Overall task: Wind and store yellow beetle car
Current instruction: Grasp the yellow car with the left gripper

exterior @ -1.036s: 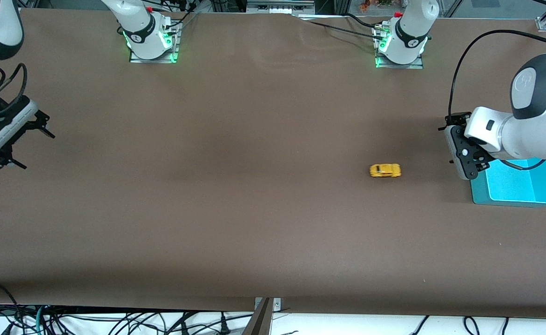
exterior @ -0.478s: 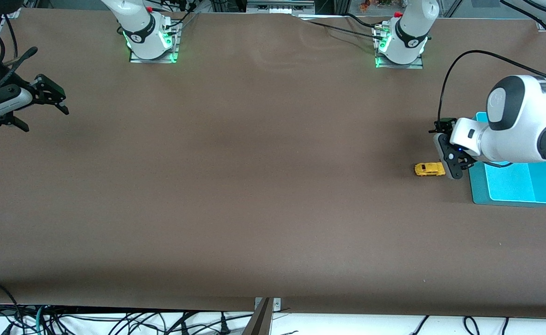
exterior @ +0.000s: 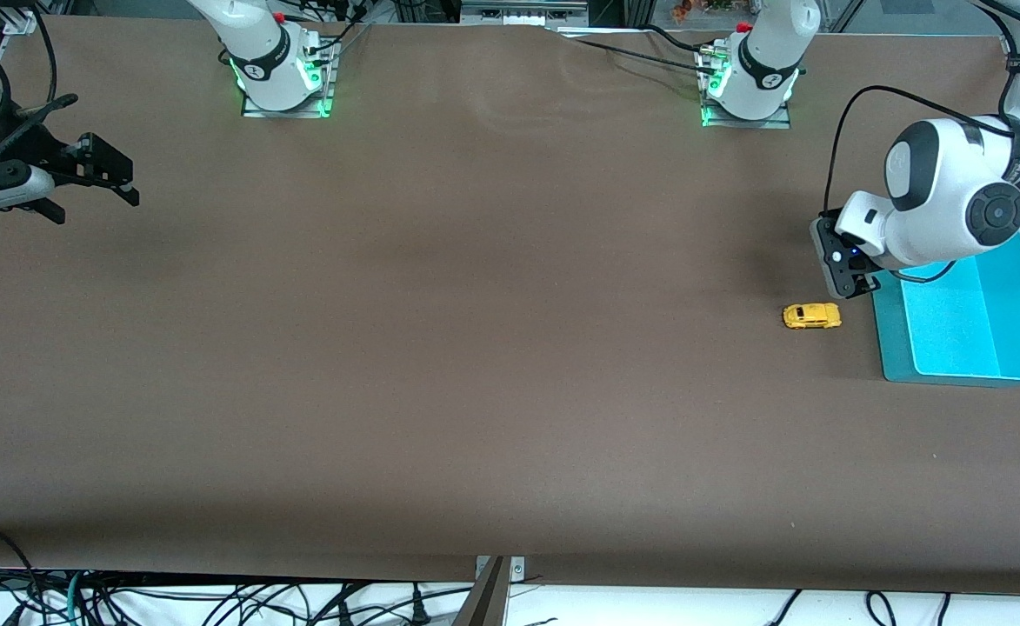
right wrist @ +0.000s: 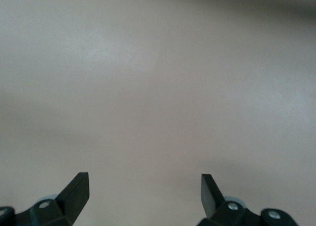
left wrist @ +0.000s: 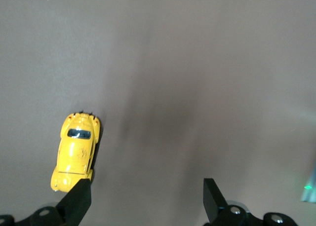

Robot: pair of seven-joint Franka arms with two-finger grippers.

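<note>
Car (exterior: 812, 316) free on table beside tray (exterior: 1018, 313) — left gripper (exterior: 849, 280) spread, empty above it; right gripper (exterior: 96, 178) spread, waiting. Judged next: descend, pick up car.

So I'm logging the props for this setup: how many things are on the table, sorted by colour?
Yellow: 1, the yellow beetle car
Turquoise: 1, the tray, beside the car at the left arm's end
Total: 2
</note>
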